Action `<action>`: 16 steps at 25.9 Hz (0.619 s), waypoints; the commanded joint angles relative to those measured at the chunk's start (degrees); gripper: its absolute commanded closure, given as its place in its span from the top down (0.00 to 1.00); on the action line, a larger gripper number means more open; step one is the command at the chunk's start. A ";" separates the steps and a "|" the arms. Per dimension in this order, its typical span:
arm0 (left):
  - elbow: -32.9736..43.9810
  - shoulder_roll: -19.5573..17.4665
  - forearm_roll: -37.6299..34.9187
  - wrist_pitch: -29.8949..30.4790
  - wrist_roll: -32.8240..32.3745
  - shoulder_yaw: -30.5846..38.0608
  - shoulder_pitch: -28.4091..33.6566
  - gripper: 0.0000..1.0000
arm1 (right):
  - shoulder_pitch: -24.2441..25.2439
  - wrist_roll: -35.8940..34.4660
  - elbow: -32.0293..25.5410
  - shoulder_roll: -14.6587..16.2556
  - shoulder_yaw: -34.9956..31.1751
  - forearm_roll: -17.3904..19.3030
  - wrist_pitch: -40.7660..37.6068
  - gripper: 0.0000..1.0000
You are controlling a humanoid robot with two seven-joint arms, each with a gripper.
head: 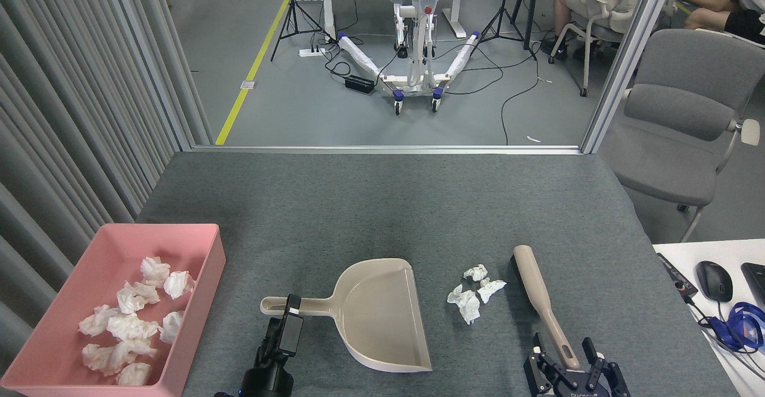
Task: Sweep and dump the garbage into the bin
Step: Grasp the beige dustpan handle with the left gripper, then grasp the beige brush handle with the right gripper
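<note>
The garbage (474,292), a few small crumpled wads of white tissue, lies on the grey table (388,205) between the beige dustpan (370,313) and the beige brush (542,301), near the dustpan's open mouth and just left of the brush. More white tissue wads (128,319) already sit inside the bin (206,277), the shallow pink tray at the table's left front edge, well apart from the loose pile. The left gripper (291,316) rises from the bottom edge, its dark body pointing forward, with its tip at the dustpan's handle near the handle's free end; it is seen narrow and edge-on, so whether its jaws are apart or together cannot be told. The right gripper (566,356) comes up from the lower right edge with its two dark fingers (538,349) spread apart, one on either side of the near end of the brush handle, not closed on it. A faint line of lettering shows on the right gripper's body at the bottom edge, too small to read. No other writing or brand mark can be made out on the dustpan, brush or bin.
</note>
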State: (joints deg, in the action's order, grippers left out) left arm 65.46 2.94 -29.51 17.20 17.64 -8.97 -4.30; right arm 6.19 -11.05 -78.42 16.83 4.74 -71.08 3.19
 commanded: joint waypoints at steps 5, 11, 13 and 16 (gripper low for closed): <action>-4.90 0.13 -0.99 0.47 0.99 0.00 -3.26 0.89 | -1.01 0.15 1.34 -0.04 0.27 -0.02 -0.29 0.63; -7.54 0.57 -0.90 0.47 1.78 1.50 -4.93 0.84 | -1.01 0.15 1.34 -0.04 0.27 -0.11 -0.56 0.41; -7.80 1.36 -0.90 0.47 1.87 2.02 -4.93 0.81 | -0.92 0.15 1.43 0.13 0.27 -0.02 -0.65 0.36; -7.80 1.45 -0.82 0.64 1.96 2.29 -4.84 0.77 | -0.92 0.15 1.34 0.13 0.27 -0.02 -0.65 0.34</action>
State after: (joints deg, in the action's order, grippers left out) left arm 57.78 4.08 -30.40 17.64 19.50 -7.08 -9.15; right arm 5.21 -10.88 -77.02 16.91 5.01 -71.12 2.59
